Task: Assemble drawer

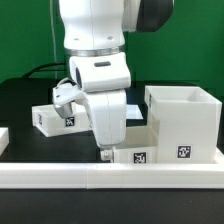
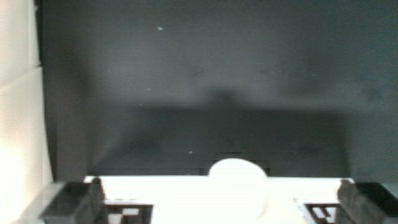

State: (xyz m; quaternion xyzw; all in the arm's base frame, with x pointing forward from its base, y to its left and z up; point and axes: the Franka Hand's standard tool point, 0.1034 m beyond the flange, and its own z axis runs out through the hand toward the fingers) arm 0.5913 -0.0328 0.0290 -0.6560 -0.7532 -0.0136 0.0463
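The tall white housing [image 1: 183, 122] stands on the exterior view's right with a tag on its front. One low tray [image 1: 138, 152] lies beside it near the front rail. A second tray [image 1: 54, 118] lies further back on the exterior view's left. My gripper [image 1: 105, 152] hangs low at the near tray's left end. In the wrist view the gripper [image 2: 222, 206] is open: the dark fingers [image 2: 79, 202] stand wide apart on either side of the white tray [image 2: 178, 195]. Its round knob [image 2: 237, 171] points towards the black table. I cannot tell whether the fingers touch it.
A long low white rail [image 1: 110, 178] runs along the front of the black table [image 1: 20, 100]. A white edge [image 2: 16, 60] shows at one side of the wrist view. A small white piece [image 1: 4, 138] sits at the exterior view's left border.
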